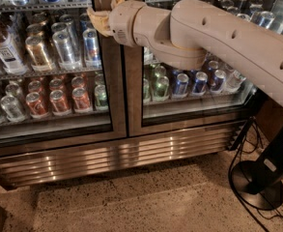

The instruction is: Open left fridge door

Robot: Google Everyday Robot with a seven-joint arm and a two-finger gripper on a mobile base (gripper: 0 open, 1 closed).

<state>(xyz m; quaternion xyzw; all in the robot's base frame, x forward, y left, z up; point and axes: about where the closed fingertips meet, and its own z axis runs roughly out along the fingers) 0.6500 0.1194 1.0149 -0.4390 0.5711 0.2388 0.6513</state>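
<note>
Camera view: the fridge [131, 140] is seen from above and in front, with two glass doors set side by side and one ribbed grille [107, 161] running along its base. The left fridge door [54, 66] stands upright with its long axis vertical and its pane turned toward the camera. It is shut, flush with the right door [194, 62], and the two frames meet in a vertical seam near the middle of the picture. Three tiers of cans are seen behind the left pane, with a capped bottle [2, 45] at the far left of the middle tier. One arm [218, 33] is stretched in from the upper right, across the right door. Its gripper [105, 11] is placed high up against the left door's right-hand frame strip, just beside the seam — whether it is spread or pressed together cannot be told. The door's left edge is cut off by the picture's border. Speckled floor [131, 202] lies in front of the grille — a black stand base [257, 182] with loose cables [242, 146] sits at the lower right, well apart from the left door.
</note>
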